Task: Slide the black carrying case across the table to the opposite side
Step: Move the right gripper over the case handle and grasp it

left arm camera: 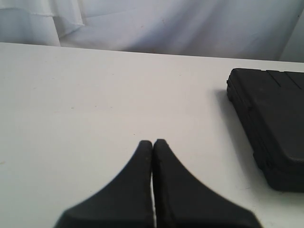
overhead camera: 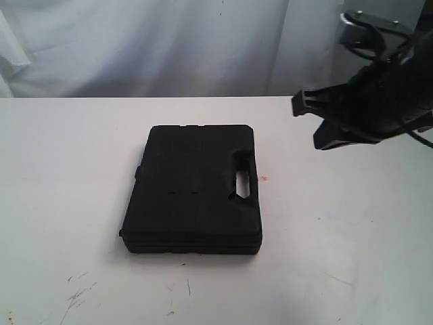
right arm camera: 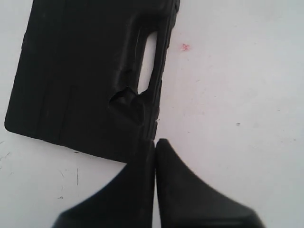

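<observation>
- We find the black carrying case (overhead camera: 193,189) lying flat and shut about the middle of the table (overhead camera: 67,169), its handle cut-out (overhead camera: 242,177) on the right edge.
- A tiny red spot (overhead camera: 264,179) sits just right of the handle cut-out, apart from the case.
- The case is too dark and blurred for us to tell any marking.
- Left gripper (left arm camera: 152,142): fingers pressed together, over bare table, clear of the case.
- Right gripper (right arm camera: 155,141): fingers together, holding nothing, raised to the far right of the case.

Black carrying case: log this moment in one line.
black carrying case flat on table, untouched | left gripper shut, beside it | right gripper shut, apart
</observation>
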Available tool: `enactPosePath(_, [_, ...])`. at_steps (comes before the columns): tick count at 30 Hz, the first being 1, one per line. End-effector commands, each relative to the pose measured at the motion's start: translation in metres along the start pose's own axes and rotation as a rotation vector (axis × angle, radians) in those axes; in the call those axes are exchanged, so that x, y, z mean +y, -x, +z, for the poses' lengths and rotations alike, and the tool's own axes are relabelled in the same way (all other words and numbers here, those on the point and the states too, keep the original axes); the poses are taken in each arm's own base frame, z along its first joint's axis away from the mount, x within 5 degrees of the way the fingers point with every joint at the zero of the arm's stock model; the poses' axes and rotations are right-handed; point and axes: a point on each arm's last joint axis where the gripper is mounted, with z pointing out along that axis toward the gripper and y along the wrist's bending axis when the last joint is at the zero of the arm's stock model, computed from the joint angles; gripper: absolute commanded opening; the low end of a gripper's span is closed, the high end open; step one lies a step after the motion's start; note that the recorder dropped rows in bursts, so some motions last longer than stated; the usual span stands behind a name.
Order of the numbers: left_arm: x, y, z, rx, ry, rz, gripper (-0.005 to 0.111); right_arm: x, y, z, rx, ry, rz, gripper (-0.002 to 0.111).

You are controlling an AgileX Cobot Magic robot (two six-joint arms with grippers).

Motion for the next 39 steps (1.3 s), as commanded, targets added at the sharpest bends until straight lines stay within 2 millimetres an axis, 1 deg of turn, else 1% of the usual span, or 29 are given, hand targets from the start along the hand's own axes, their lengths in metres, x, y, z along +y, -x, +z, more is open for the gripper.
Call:
enactPosePath(1, [0.0, 0.0, 0.0, -0.01, -0.005, -0.002, 0.0, 0.017, 0.012, 0.023, 0.06, -0.021, -0.034, 0.0])
enactPosePath(4, [0.0, 0.0, 0.0, -0.01, -0.005, -0.002, 0.0, 0.027, 0.019, 0.04, 0.102, -0.037, -0.031, 0.0])
enactPosePath(9, [0.0, 0.0, 0.0, -0.01, -0.005, -0.002, 0.0, 0.034, 0.029, 0.072, 0.152, -0.091, -0.009, 0.0])
enactPosePath(16, [0.0, 0.0, 0.0, -0.01, -0.005, -0.002, 0.0, 0.033, 0.041, 0.11, 0.166, -0.104, 0.015, 0.0])
enactPosePath(19, [0.0, 0.0, 0.0, -0.01, -0.005, -0.002, 0.0, 0.031, 0.048, 0.122, 0.158, -0.138, 0.013, 0.0])
enactPosePath(22, [0.0, 0.0, 0.0, -0.01, -0.005, -0.002, 0.0, 0.03, 0.054, 0.131, 0.137, -0.148, -0.004, 0.008])
enactPosePath(25, [0.0, 0.0, 0.0, -0.01, -0.005, -0.002, 0.0, 0.031, 0.058, 0.138, 0.134, -0.147, -0.026, 0.022])
enactPosePath(28, [0.0, 0.0, 0.0, -0.01, -0.005, -0.002, 0.0, 0.032, 0.062, 0.144, 0.132, -0.144, -0.035, 0.041])
enactPosePath(31, [0.0, 0.0, 0.0, -0.01, -0.005, -0.002, 0.0, 0.03, 0.061, 0.156, 0.143, -0.147, -0.033, 0.041])
enactPosePath(32, [0.0, 0.0, 0.0, -0.01, -0.005, -0.002, 0.0, 0.029, 0.06, 0.164, 0.148, -0.151, -0.034, 0.04])
enactPosePath(39, [0.0, 0.0, 0.0, -0.01, -0.005, -0.002, 0.0, 0.023, 0.058, 0.191, 0.138, -0.156, -0.04, 0.04])
